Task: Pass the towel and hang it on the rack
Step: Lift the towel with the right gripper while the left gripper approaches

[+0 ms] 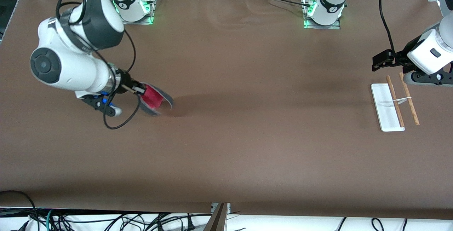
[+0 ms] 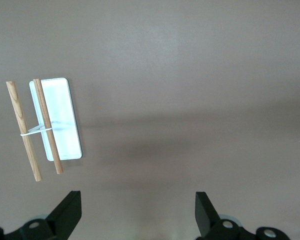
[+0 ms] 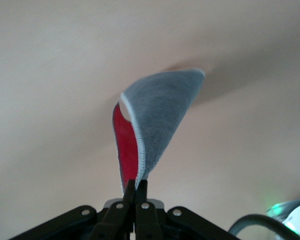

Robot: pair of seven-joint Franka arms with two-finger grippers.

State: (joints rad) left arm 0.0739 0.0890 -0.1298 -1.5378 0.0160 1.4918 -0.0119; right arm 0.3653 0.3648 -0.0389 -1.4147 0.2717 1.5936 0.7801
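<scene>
Over the table's right-arm end, the right gripper (image 1: 139, 91) pinches the towel (image 1: 154, 99) by one edge, lifted and folded, so the pass is only beginning; next it must carry the towel toward the left arm. Near the rack (image 1: 396, 105) at the other end, the left gripper (image 2: 137, 212) waits with fingers spread.

Brown tbl (image 1: 226, 146) w/ cables (image 1: 106, 220) along near edge.

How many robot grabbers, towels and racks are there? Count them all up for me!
Grippers: 2, the left gripper open over the table beside the rack, the right gripper holding the towel
Towels: 1, the towel
Racks: 1, the rack
Total: 4
</scene>
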